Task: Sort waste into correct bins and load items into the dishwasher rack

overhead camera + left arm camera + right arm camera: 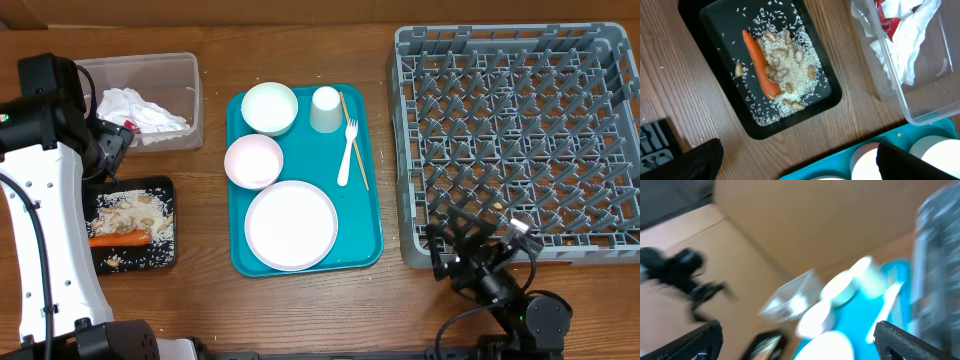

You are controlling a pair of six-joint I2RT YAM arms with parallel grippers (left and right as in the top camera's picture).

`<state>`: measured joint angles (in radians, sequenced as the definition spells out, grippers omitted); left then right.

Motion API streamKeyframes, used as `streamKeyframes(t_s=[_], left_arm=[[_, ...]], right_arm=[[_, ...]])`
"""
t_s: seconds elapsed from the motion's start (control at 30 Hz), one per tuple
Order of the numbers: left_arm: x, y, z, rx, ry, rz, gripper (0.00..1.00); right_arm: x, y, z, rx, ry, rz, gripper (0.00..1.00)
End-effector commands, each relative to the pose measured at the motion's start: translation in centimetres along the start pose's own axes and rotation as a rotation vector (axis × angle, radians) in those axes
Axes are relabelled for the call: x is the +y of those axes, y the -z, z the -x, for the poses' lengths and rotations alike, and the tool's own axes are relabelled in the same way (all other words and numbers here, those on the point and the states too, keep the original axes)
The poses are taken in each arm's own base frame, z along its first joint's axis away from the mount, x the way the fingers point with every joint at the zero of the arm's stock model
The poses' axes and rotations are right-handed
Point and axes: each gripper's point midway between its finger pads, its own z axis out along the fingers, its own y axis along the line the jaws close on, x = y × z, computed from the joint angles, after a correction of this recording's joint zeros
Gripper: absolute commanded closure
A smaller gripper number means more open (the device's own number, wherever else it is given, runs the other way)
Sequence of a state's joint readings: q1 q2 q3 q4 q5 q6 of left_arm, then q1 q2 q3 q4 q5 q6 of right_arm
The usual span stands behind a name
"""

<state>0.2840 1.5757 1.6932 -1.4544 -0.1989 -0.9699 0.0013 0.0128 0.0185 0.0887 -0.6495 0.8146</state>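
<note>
**Waste in the bins, dishes on the teal tray**

The left hand (799, 150) hangs over the left side of the desk (210, 300). Its fingers (695, 160) are spread wide with nothing between them. Below it, close to the desk's left edge, lies the black tray (715, 45). It holds the carrot (760, 62), which rests against a heap of rice (795, 75) mixed with pale nut-like bits. Loose grains are scattered over the rest of the tray floor.

Just behind the black tray, toward the far left corner, stands the clear tub (196, 90). Inside it are the crumpled napkins (140, 108) and the red wrapper (887, 20), which is tucked against the napkins.

The teal tray (365, 210) sits in the middle of the desk.
- The far bowl (269, 107) is at its far left corner, with the near bowl (253, 160) just in front of it.
- The plate (291, 225) fills the tray's near end.
- The cup (326, 108) stands beside the far bowl.
- The fork (347, 155) and the chopstick (361, 168) lie lengthwise and close together along the tray's right side.

The dishwasher rack (520, 130) takes up the right side of the desk and reaches the far right corner.

The right hand (795, 330) is high above the rack's near left corner. Its wrist view is badly blurred, yet the fingers (695, 340) show wide apart and hold nothing.
</note>
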Motion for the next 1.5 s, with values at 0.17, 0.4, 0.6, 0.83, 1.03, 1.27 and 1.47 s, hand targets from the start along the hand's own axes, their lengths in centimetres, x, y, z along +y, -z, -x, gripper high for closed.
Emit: streamKeyframes(t_s=[0.17,0.4,0.6,0.83,1.03,1.27,1.47], left_arm=[[0.1,-0.2,0.2,-0.006,0.021,0.012,0.0],[0.1,-0.2,0.2,-0.006,0.021,0.012,0.0],[0.1,-0.2,0.2,-0.006,0.02,0.012,0.0],[0.1,-0.2,0.2,-0.006,0.021,0.012,0.0],[0.1,-0.2,0.2,-0.006,0.02,0.012,0.0],[0.1,-0.2,0.2,-0.006,0.021,0.012,0.0],[0.1,-0.2,0.2,-0.006,0.021,0.012,0.0]], right_arm=[[8.7,1.8,-0.1,0.081,0.072,0.378,0.0],[12.0,2.0,3.1,0.036,0.114,0.355,0.0],[10.9,-0.1,5.3,0.126,0.216,0.132,0.0],[8.3,-4.0,7.7,0.283,0.18,-0.041,0.0],[5.7,-9.0,4.9,0.472,0.159,-0.135,0.01],[1.9,-15.1,-5.3,0.676,0.359,-0.488,0.0],[-3.7,-16.6,-12.3,0.788,0.319,-0.696,0.0]])
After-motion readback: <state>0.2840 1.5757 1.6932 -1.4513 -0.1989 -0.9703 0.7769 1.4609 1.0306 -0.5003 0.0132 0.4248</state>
